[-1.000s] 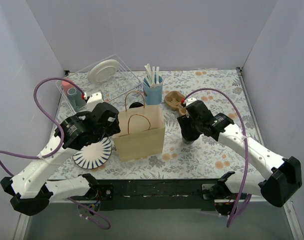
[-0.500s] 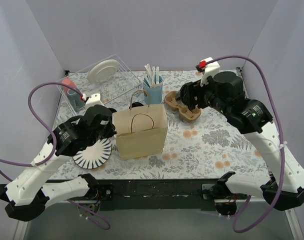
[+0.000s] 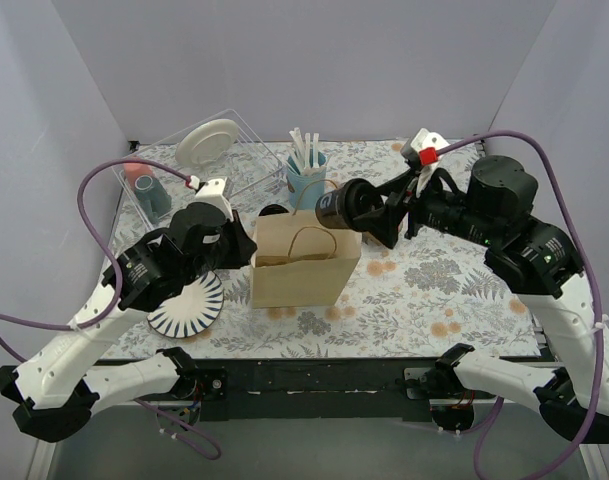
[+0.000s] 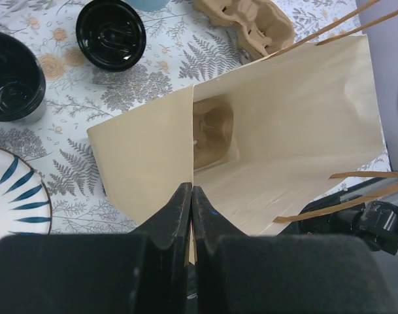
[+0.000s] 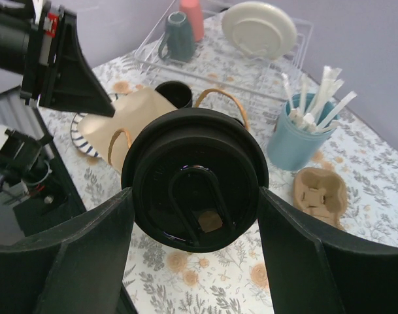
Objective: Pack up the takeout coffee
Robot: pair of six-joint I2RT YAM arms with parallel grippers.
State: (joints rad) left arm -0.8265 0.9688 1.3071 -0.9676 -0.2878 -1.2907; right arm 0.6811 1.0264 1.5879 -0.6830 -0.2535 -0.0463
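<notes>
The takeout coffee [image 3: 339, 207], a small black cup with a black sip lid, hangs tipped on its side just above the top right corner of the brown paper bag [image 3: 304, 265]. My right gripper [image 3: 372, 216] is shut on the cup's sides. In the right wrist view the lid [image 5: 195, 163] faces the camera between the fingers [image 5: 87, 255]. My left gripper [image 4: 191, 196] is shut on the bag's left rim, and the bag's mouth [image 4: 283, 124] gapes open with a brown cup carrier visible inside.
A black lid lies behind the bag, and a lidless black cup [image 3: 274, 212] stands left of the lid. A light blue cup of white sticks [image 3: 306, 175] and a clear dish rack [image 3: 204, 160] are at the back. A striped plate [image 3: 184, 300] lies under the left arm. Another brown cup carrier [image 5: 319, 190] lies right of the bag.
My right arm lifted the coffee off the table and swung it left to the bag's top. The left gripper closed on the bag's rim, and the bag shifted slightly right.
</notes>
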